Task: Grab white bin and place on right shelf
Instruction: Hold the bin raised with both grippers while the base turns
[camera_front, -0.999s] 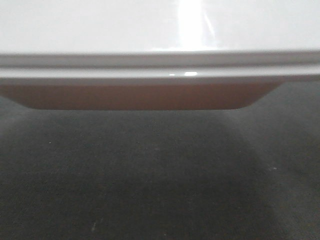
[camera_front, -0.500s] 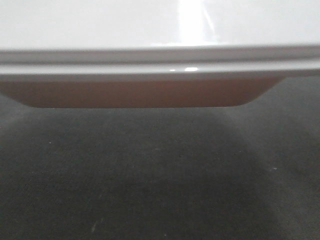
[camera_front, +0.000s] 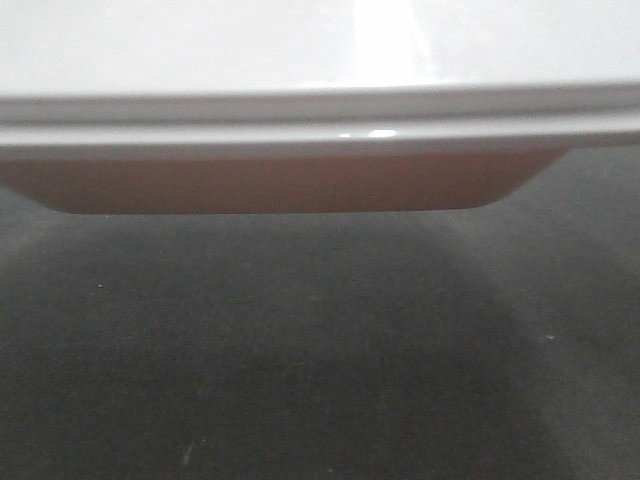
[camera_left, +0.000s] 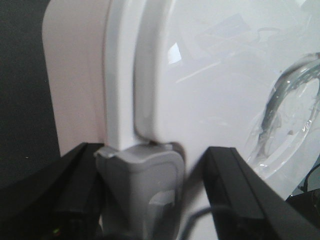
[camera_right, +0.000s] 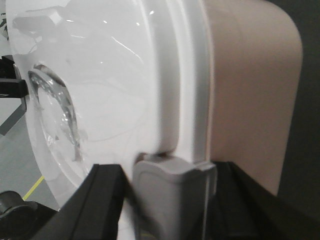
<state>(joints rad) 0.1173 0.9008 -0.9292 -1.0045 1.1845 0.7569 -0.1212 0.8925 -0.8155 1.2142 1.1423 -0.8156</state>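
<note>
1. The white bin (camera_front: 320, 105) is held off the dark floor (camera_front: 300, 360), one end at each arm. From the front, its rim crosses just ahead of the camera and its base hangs above its own shadow.
2. The left gripper (camera_left: 152, 150) is clamped across the rim of the bin. One black finger lies on the lid (camera_left: 210, 75) side and the other on the tub-wall side. A grey latch (camera_left: 142, 185) sits between them.
3. The right gripper (camera_right: 167, 167) is closed on the opposite end in mirror fashion, straddling a second latch (camera_right: 170, 195). Pad contact is hidden by the latches in both wrist views, so a firm grip is judged rather than seen.
4. The latches seem to be chosen as grip points because they appear to mark the middle of each end, which would balance the load and keep the lid level. The projecting rim gives the fingers a ledge that resists slipping.
5. The lid is glossy, hard white plastic with rounded edges and strong reflections. A handle recess (camera_left: 287, 110) lies beyond the fingertips, toward the centre of the lid. The tub wall is matt, translucent and pinkish, with rounded corners.
6. The right shelf is not shown in any view, so the bin is judged to be in carriage, with placement not yet done.
</note>
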